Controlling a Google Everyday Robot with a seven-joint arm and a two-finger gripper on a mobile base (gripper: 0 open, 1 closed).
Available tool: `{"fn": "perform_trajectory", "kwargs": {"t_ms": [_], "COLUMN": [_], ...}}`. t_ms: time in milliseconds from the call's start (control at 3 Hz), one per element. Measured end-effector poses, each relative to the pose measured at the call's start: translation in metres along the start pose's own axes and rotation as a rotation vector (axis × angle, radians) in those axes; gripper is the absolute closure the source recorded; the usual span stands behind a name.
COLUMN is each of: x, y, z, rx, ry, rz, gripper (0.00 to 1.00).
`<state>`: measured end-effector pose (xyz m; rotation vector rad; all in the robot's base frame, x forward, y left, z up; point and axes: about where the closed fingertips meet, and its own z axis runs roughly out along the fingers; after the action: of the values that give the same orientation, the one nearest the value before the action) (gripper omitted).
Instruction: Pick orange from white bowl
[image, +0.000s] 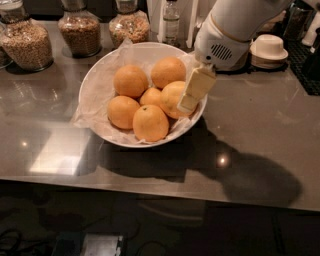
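Observation:
The white bowl (95, 75), wide and lined with crinkled paper, stands on the grey counter and holds six oranges. The orange (170, 97), the palest and largest, lies at the bowl's right side. My gripper (189, 102) hangs from the white arm coming in from the top right. It reaches down into the bowl at the right rim, right against this orange's right flank. The orange rests among the others in the bowl. A smaller orange with a dark stem dot (150, 123) lies at the front.
Three glass jars of grain (79, 31) and a bottle (171, 20) stand behind the bowl. Small stacked white bowls (269, 48) sit at the back right beside a dark mat (305, 65). The counter's front edge (150, 189) runs below the bowl.

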<state>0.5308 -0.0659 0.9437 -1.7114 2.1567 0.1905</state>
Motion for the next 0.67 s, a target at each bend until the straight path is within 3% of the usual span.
{"fn": "perform_trajectory", "kwargs": {"t_ms": [333, 667], "x": [-0.0032, -0.0068], "y": [-0.0026, -0.0042], "z": [0.0105, 0.0168], "rx": [-0.009, -0.008], "ry": [0.010, 0.014], "rz": [0.015, 0.034], "gripper": [0.17, 0.33]}}
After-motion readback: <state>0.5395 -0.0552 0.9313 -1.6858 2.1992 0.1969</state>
